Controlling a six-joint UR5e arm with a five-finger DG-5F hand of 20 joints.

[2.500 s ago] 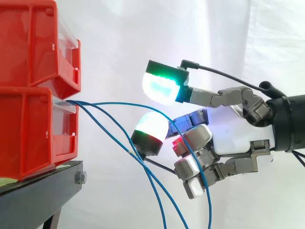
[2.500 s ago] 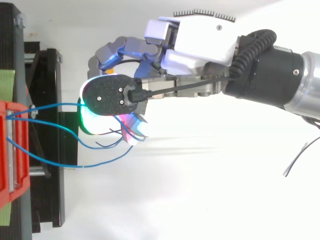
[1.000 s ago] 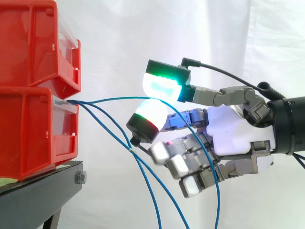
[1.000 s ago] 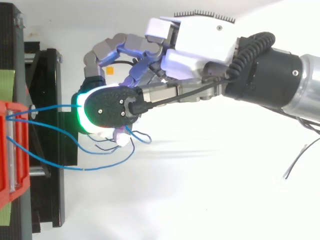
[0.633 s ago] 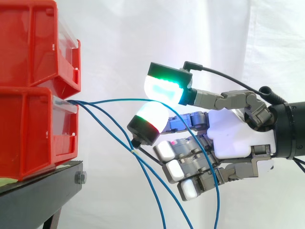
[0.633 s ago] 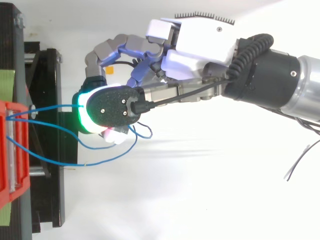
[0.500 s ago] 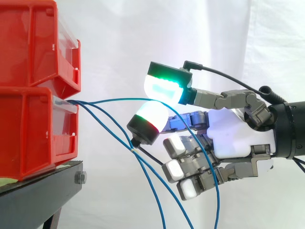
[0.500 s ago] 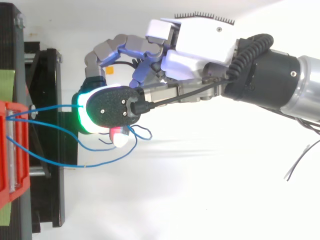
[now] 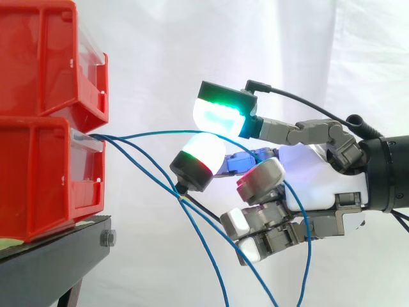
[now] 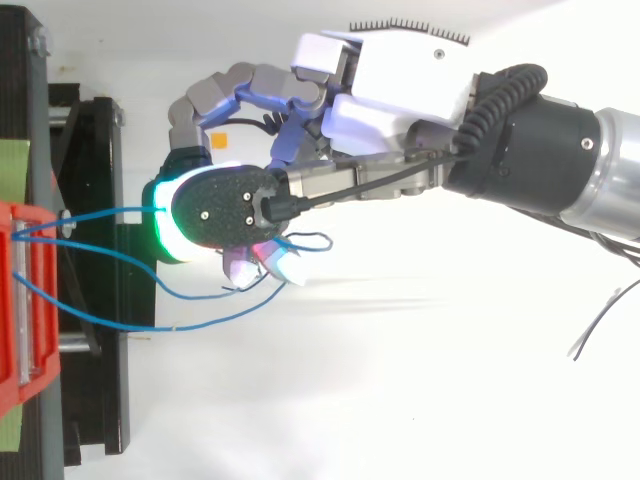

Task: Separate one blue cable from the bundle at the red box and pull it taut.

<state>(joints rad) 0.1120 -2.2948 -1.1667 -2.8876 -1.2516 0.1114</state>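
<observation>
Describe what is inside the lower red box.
The blue cables enter the lower red box at its front opening. Its red wall hides their ends and any other contents.

I can't see the free ends of the blue cables: they run off the bottom edge of the side view. Their start is tucked behind the front lip of the lower red bin, itself cut by the left edge. From above, the hand's green-lit pad covers where the uppermost blue cable meets the curled fingers.
</observation>
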